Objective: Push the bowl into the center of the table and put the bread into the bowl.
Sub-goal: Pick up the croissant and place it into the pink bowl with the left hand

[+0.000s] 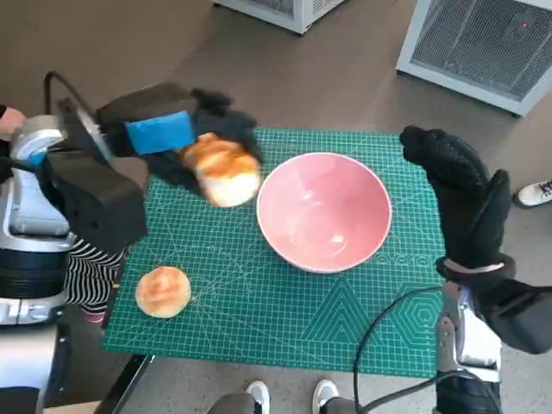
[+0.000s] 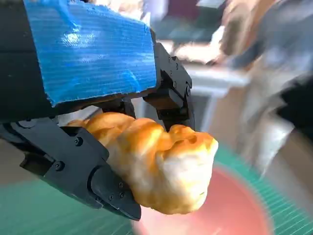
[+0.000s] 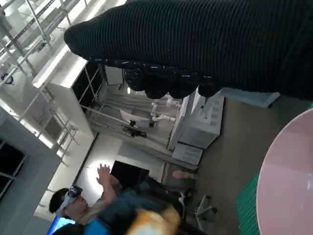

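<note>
Left wrist view shows fingers (image 2: 93, 181) gripping bread (image 2: 161, 166).

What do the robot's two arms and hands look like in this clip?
The left hand is black hard plastic with visible screws and blue tape across its back. The right hand wears a black knitted glove. Both forearms are pale silver-white with black cables.

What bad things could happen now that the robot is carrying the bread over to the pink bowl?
The left hand holds the bread beside the bowl, not over it; let go now, it would likely land on the mat. In the left wrist view, much of the bread sticks out past the fingers, so it might slip. The right hand hovers open near the bowl's rim and could bump it.
</note>
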You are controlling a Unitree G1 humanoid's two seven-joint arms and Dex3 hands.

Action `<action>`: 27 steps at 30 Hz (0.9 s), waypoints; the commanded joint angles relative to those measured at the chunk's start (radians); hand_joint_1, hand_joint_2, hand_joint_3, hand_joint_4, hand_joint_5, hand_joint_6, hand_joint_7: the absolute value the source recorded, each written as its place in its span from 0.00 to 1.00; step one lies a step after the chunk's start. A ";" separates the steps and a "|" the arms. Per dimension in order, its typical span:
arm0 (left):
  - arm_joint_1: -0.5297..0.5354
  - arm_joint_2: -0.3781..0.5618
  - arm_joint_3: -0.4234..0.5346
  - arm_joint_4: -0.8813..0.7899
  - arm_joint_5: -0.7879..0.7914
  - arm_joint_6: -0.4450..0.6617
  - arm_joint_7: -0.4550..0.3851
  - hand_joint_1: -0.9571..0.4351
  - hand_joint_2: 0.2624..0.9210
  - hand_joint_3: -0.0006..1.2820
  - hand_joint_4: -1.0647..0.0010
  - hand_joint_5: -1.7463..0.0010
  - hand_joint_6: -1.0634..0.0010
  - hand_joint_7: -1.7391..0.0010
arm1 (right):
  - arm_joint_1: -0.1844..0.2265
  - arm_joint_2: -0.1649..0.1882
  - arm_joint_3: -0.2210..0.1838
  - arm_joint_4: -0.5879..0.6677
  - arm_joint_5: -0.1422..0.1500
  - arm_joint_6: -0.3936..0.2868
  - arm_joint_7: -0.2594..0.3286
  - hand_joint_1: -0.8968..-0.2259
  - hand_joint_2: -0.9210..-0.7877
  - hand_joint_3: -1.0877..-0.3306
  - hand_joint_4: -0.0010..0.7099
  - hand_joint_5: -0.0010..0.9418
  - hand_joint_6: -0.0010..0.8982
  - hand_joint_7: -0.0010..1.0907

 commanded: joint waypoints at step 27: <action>-0.269 -0.330 -0.274 0.707 0.391 -0.339 0.367 0.69 1.00 0.05 0.36 0.29 0.37 0.40 | 0.054 -0.010 -0.012 -0.001 -0.014 -0.031 -0.015 0.34 0.00 0.55 0.23 0.00 0.09 0.43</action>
